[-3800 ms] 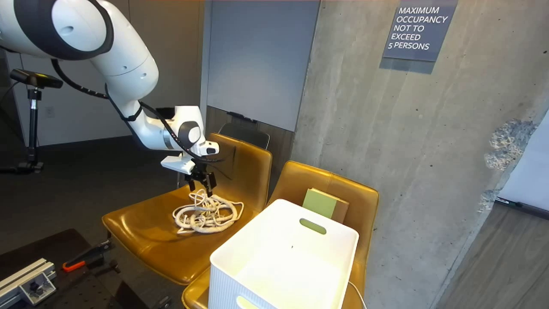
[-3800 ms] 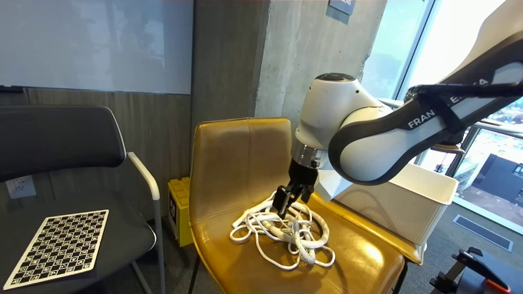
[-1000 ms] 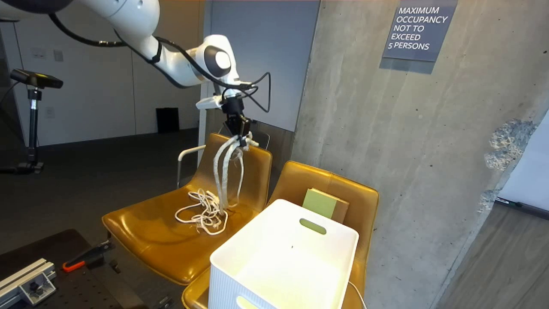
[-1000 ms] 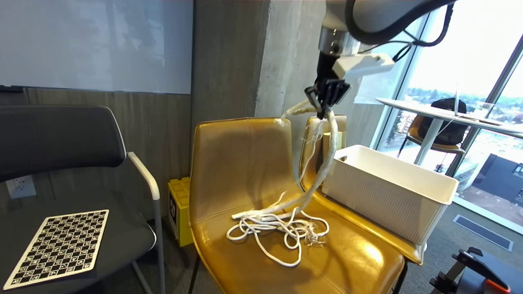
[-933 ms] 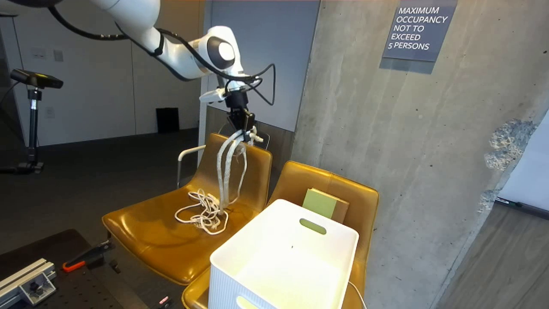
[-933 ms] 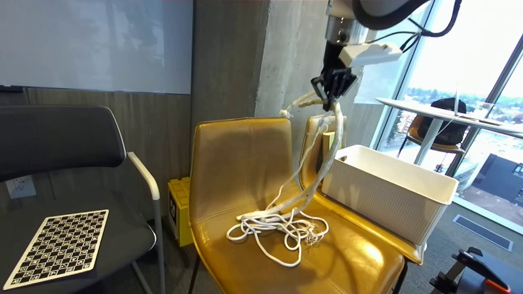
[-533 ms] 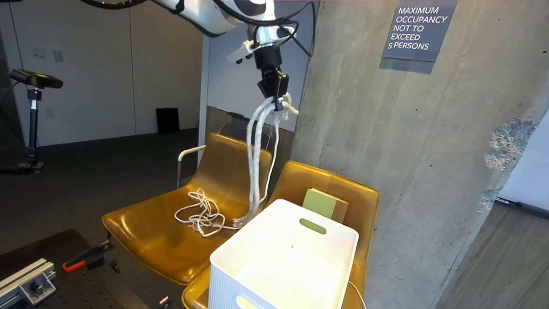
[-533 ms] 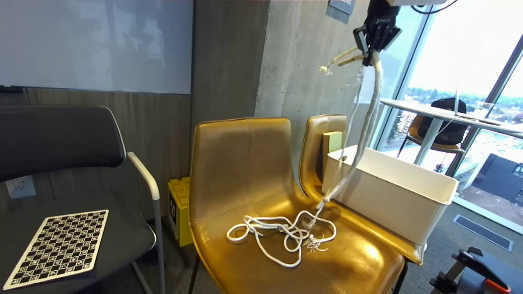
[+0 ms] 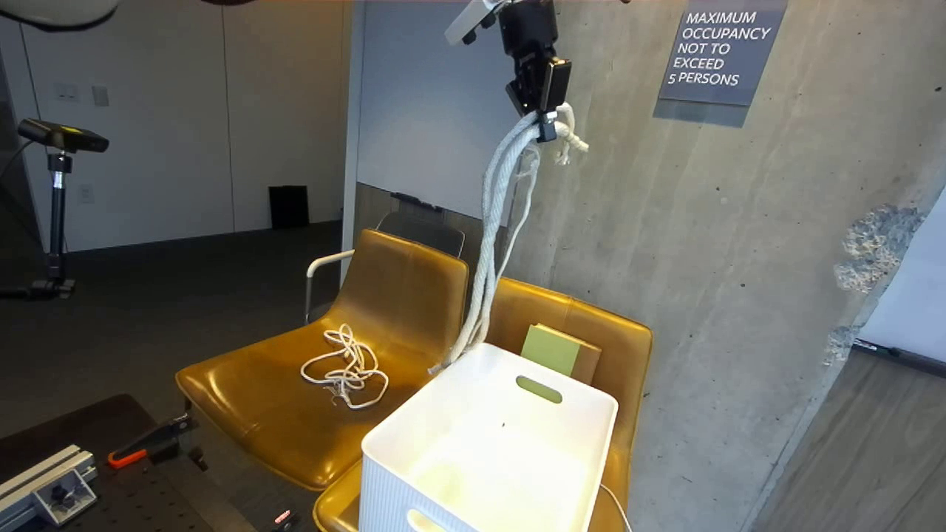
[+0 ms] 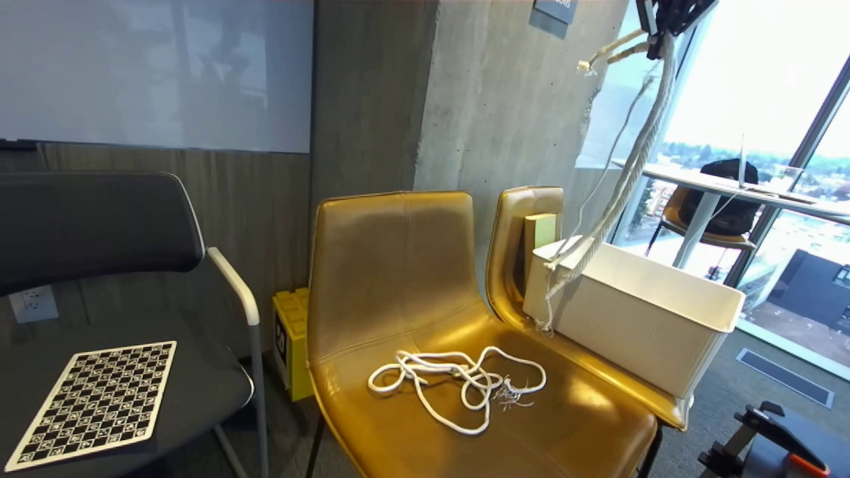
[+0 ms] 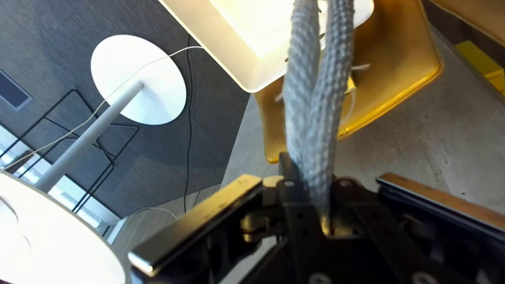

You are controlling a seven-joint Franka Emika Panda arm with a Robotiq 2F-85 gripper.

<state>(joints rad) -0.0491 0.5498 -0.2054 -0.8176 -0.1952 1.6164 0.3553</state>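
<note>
Well above the rim of the white ribbed bin (image 10: 631,332), the gripper (image 9: 547,128) had its jaws clamped on a thick braided rope (image 9: 492,218), whose paired lengths hung down outside one corner of that bin. Beside the bin, a thin white cord (image 10: 458,369) lay tangled on a mustard leather chair (image 10: 398,272).

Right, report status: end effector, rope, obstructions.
End effector shut on thick rope, held aloft. Its lower ends dangle outside white bin; contact unclear. Bin possibly a snag. Thin cord lies on chair seat.
</note>
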